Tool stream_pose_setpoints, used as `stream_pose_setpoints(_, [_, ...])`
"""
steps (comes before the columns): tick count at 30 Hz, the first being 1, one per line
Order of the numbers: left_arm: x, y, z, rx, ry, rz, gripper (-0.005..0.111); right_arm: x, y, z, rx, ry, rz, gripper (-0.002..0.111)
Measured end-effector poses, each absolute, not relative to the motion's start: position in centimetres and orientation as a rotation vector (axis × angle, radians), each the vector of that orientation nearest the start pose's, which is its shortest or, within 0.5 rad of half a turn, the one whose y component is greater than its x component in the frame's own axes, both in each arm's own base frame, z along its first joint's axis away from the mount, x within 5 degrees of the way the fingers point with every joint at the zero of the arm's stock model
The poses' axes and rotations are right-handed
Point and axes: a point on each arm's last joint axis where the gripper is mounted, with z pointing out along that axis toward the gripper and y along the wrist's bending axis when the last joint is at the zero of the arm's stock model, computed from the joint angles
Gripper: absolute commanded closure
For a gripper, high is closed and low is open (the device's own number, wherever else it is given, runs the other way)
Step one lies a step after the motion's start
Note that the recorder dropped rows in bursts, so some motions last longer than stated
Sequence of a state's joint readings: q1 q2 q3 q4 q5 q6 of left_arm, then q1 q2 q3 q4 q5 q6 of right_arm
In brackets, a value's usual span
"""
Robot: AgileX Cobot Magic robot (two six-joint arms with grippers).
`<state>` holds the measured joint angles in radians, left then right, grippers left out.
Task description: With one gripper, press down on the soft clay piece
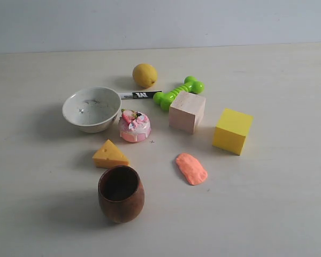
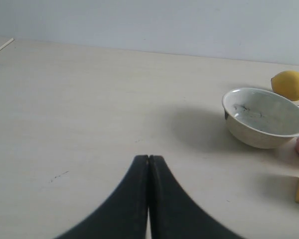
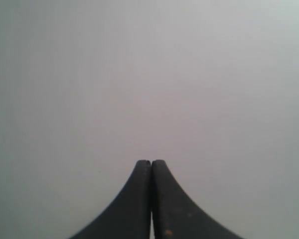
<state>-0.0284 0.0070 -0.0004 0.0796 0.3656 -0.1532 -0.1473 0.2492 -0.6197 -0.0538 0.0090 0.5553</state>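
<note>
The soft clay piece [image 1: 191, 168], a flat salmon-orange oval, lies on the pale table in front of the wooden cube [image 1: 186, 111]. Neither arm shows in the exterior view. My left gripper [image 2: 148, 157] is shut with nothing between its black fingers, low over bare table well away from the clay, which is out of the left wrist view. My right gripper [image 3: 151, 162] is also shut and empty, facing only a plain grey surface.
Around the clay stand a yellow cube [image 1: 232, 130], a brown cup [image 1: 121, 193], a cheese wedge [image 1: 109, 155], a toy cake [image 1: 134, 126], a white bowl [image 1: 91, 108], a lemon [image 1: 144, 75], a green bone toy [image 1: 178, 92] and a marker [image 1: 139, 95].
</note>
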Motion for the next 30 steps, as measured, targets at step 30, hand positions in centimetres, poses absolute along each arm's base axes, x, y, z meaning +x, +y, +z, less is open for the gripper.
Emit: stream_pose_setpoints(30, [5.3,0.1,18.0,-0.067,1.854,-0.048,0.107,20.0,7.2,37.9,-0.111,2.354,0.407,0.108])
